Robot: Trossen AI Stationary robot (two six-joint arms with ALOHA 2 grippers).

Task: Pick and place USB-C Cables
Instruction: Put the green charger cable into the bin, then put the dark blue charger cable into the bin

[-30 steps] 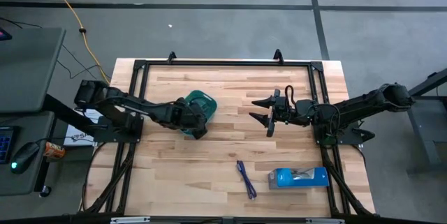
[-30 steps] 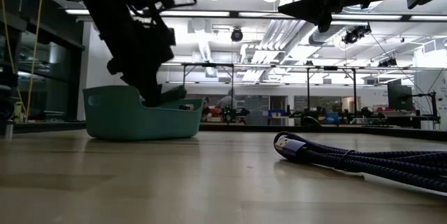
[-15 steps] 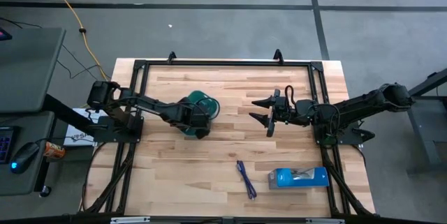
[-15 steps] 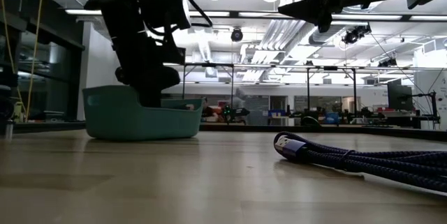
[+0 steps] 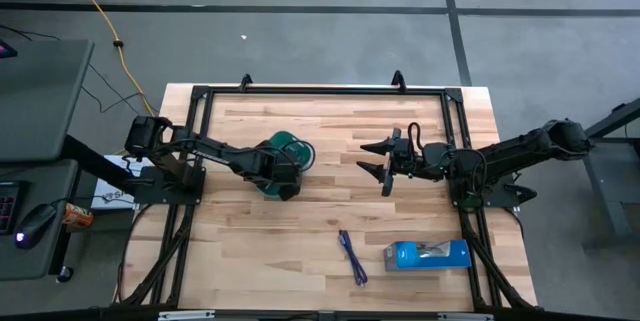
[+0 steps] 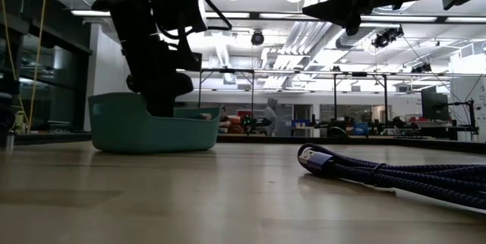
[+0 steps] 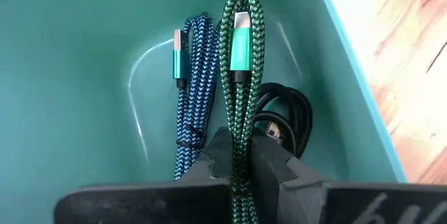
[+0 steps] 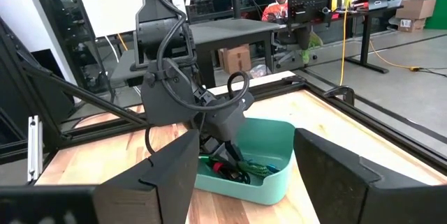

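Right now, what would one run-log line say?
left end effector: shut on green braided cable inside teal plastic tray | right end effector: open, waiting mid-table

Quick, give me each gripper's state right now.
Left gripper: shut on the green cable, inside the teal tray.
Right gripper: open, empty, hovering over the table.

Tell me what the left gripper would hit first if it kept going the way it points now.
Probably the floor of the teal tray. The left gripper, shut on the green cable, points down into it, beside a blue cable and a black cable. Depth is unclear.
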